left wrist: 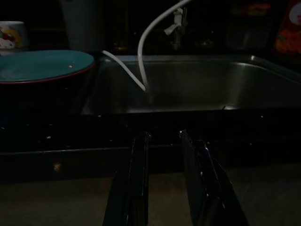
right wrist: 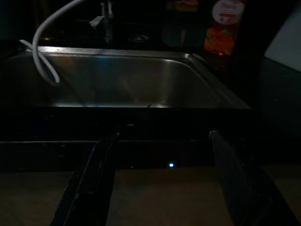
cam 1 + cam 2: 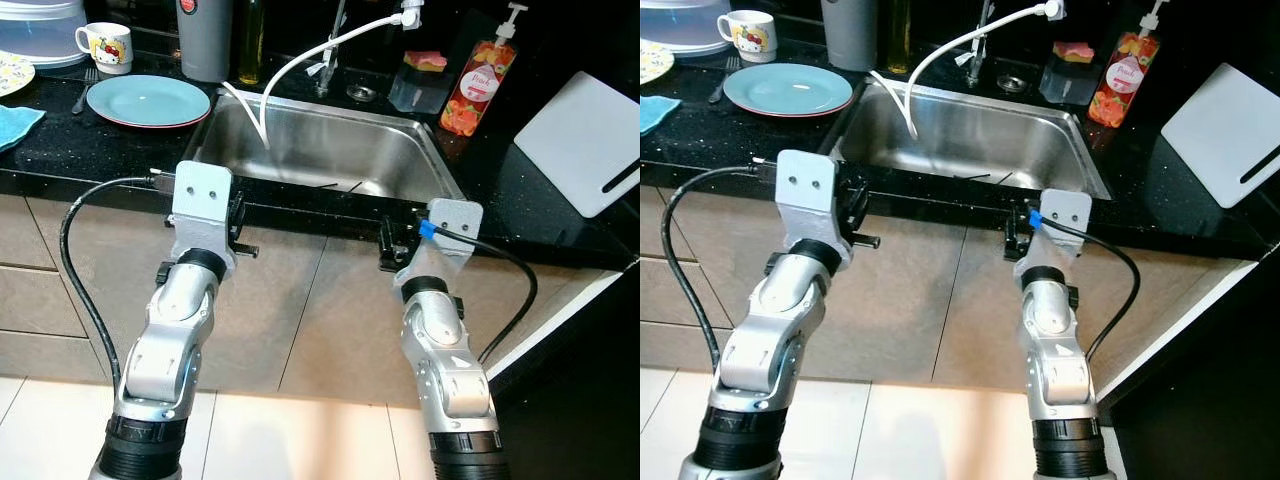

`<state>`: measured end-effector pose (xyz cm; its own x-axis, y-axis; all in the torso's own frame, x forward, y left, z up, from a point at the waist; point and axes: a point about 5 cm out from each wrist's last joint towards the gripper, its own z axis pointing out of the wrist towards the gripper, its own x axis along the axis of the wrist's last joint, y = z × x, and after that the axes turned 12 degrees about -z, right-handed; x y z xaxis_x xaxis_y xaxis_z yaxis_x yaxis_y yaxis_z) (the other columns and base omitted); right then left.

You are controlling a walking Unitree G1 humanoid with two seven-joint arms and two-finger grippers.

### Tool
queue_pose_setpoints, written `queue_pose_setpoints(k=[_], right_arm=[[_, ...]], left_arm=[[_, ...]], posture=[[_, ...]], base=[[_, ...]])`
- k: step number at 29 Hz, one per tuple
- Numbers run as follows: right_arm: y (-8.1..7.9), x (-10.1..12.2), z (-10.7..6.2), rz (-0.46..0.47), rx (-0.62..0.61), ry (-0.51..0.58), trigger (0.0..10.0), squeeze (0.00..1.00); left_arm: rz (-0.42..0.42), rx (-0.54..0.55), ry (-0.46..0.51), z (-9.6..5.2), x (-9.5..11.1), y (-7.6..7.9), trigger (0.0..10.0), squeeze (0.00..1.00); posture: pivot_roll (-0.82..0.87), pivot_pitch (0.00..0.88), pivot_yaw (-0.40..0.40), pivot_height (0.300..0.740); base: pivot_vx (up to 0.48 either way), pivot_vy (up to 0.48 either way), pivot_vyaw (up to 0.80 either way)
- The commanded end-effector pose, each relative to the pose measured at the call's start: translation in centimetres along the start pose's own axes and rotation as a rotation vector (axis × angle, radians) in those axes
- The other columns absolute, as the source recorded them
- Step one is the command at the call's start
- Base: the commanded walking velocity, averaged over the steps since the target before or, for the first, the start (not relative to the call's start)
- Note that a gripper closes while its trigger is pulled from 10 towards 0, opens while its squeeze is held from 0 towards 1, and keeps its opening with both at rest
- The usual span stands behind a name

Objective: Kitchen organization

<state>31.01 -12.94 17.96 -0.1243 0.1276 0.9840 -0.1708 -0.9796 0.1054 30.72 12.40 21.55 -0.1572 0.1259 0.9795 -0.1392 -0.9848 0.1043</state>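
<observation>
Both arms reach toward the black table's front edge before the steel sink [image 3: 330, 150]. The left pincer [image 1: 164, 188] is narrowly parted and empty; the right pincer [image 2: 164, 188] gapes wide, empty. A teal plate [image 3: 148, 100] sits left of the sink.
</observation>
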Motion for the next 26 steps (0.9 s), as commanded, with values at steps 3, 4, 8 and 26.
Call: queue_pose_setpoints(k=[3, 4, 8, 26], right_arm=[[0.6, 0.0, 0.0, -0.007, -0.021, 0.005, 10.0, 0.00], [0.6, 0.0, 0.0, -0.006, -0.022, 0.005, 10.0, 0.00], [0.6, -0.4, -0.4, -0.010, -0.017, -0.010, 10.0, 0.00], [1.7, -1.4, -0.2, 0.001, -0.064, -0.048, 10.0, 0.00]], left_arm=[[0.000, -0.046, -0.004, 0.2, 0.1, 0.9, 10.0, 0.00], [0.004, -0.043, -0.007, 0.1, 0.0, 0.7, 10.0, 0.00], [-0.001, 0.003, -0.013, -0.3, -0.3, -0.1, 10.0, 0.00], [0.079, -0.061, -0.056, 0.0, -1.3, -0.2, 10.0, 0.00]], posture=[[0.22, 0.017, -0.133, 0.740], [0.23, 0.014, -0.138, 0.740], [0.22, 0.009, -0.140, 0.740], [0.22, 0.000, -0.074, 0.740]], base=[[0.000, 0.000, 0.00], [0.000, 0.000, 0.00], [0.000, 0.000, 0.00], [0.000, 0.000, 0.00]])
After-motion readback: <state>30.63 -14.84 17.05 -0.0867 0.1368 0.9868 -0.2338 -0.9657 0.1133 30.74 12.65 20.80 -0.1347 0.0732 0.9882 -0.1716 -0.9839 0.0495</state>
